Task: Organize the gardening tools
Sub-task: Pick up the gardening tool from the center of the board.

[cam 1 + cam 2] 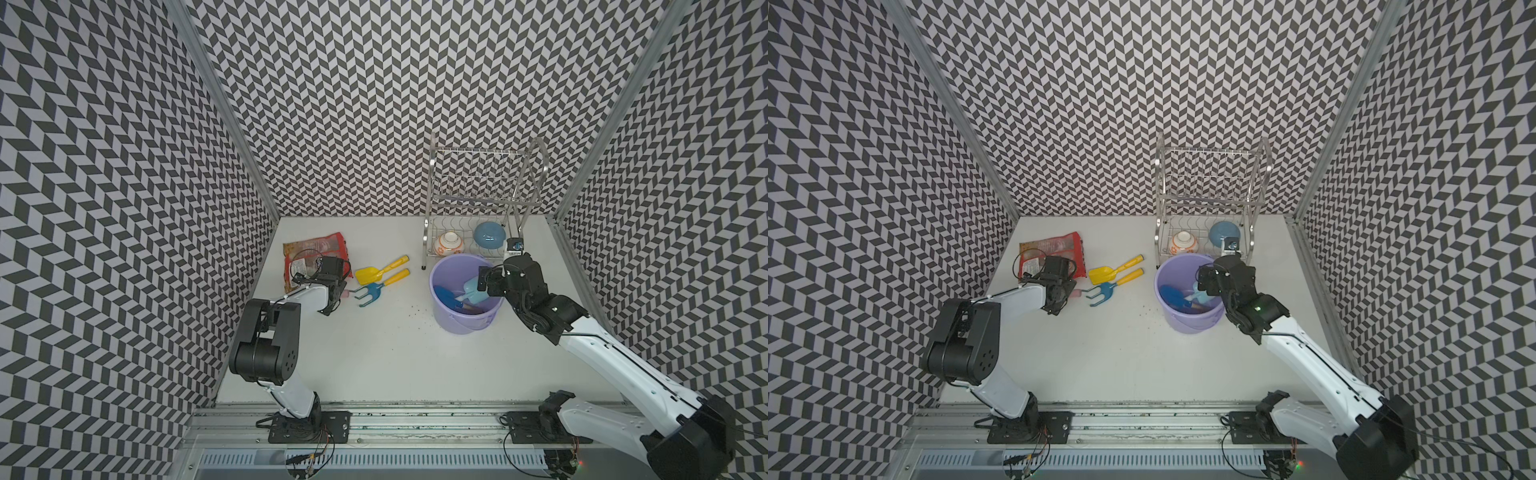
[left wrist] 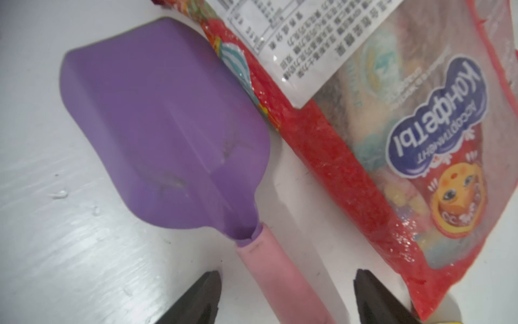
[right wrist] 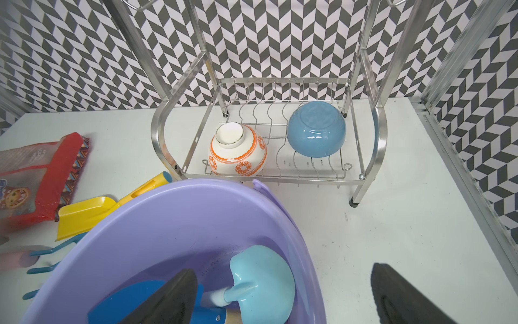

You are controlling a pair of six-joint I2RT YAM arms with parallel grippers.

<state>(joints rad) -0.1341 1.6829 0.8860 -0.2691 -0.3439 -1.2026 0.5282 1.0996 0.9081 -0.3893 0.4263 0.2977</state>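
Step in hand looked like the pickup of the purple scoop. It lay flat on the table with its blade right by the edge of the red snack bag; touching or just beside, I couldn't tell. The left gripper sat low over the scoop's pink handle. Its jaws were partly open, one finger on each side with bare table showing in both gaps, so nothing was gripped yet.

My guess for the next move: pinch the handle, lift straight up so the blade doesn't drag the bag, then carry it across to the bucket.

The right gripper hung at the bucket's rim, jaws spread wide and empty. One finger was over the inside and the other outside the wall. It would probably need to back off before anything got dropped in.

Containers:
- **Bucket:** it held two tools, the dark blue trowel and the light blue spade, lying together at the bottom.
- **Table:** the yellow scoop and the blue fork lay side by side between bag and bucket, so by my count two of five were in.
- **Dish rack:** the wire dish rack behind held a white-and-orange bowl and a blue bowl, both upturned on the lower shelf. Not part of the job, I'd say.
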